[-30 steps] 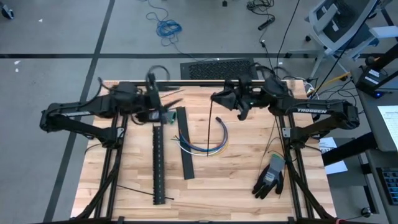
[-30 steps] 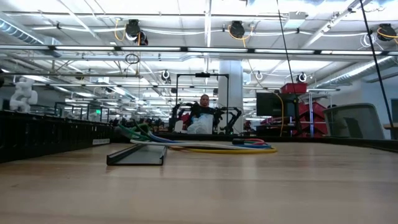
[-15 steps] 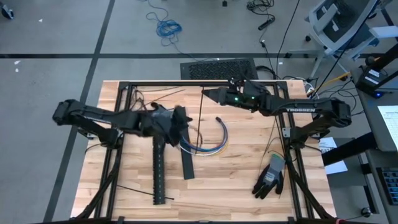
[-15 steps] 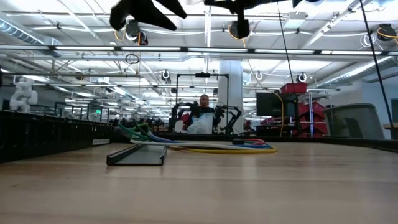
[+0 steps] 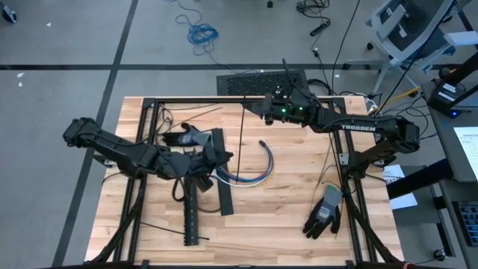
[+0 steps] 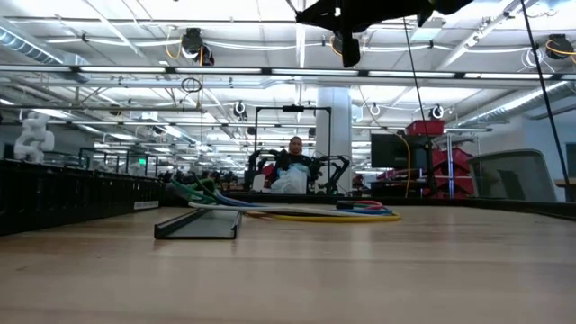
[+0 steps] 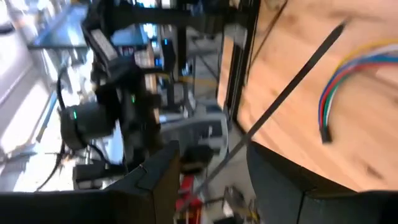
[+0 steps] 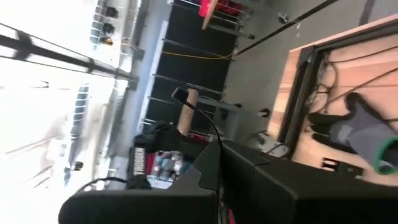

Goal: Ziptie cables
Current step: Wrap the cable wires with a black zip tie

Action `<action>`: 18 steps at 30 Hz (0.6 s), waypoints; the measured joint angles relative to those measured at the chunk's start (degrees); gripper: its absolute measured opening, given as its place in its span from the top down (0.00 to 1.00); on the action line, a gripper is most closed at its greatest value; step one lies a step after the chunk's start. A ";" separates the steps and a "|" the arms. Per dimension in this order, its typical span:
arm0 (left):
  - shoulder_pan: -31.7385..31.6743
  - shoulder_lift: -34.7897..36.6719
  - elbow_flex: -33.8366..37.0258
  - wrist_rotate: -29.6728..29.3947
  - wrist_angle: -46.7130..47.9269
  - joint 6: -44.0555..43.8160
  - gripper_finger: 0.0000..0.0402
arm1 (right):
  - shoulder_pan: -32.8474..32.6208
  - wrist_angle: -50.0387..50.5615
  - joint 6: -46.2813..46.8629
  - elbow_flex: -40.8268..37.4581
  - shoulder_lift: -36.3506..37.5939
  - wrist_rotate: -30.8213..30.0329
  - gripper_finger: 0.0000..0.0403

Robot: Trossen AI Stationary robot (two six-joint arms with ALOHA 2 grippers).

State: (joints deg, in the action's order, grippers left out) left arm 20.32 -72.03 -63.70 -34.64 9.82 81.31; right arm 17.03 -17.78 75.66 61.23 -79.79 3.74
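The cables, a curved bundle of thin blue, white and yellow wires, lie mid-table, long axis running left to right. The left gripper, fingers parted and empty, hovers just beside their left end, nearer. The right gripper, pinched on a thin black zip tie, waits beyond.

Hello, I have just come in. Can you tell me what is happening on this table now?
A two-armed robot is preparing to ziptie the cables, which lie loose in a curve on the wooden table. The right gripper, shut, is raised near the table's far edge and pinches a thin black strip that hangs toward the cables. The left gripper, fingers apart, hovers just left of the bundle, above the black channel pieces. Nothing is tied yet.
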 joint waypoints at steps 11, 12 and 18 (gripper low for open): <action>-0.42 -3.00 0.02 3.12 0.03 1.81 0.55 | -3.69 -3.60 1.68 -0.02 -0.76 0.40 1.00; -0.42 -3.37 0.02 3.15 -0.07 1.99 0.55 | -4.00 -3.88 1.75 0.00 -1.15 0.25 1.00; -0.44 -4.73 0.02 3.64 -1.20 1.60 0.55 | -5.14 -7.16 3.49 -0.02 -3.47 -0.66 1.00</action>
State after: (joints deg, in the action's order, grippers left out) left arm 19.88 -76.76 -63.68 -31.00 8.62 82.91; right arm 11.89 -24.93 79.15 61.21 -83.26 3.08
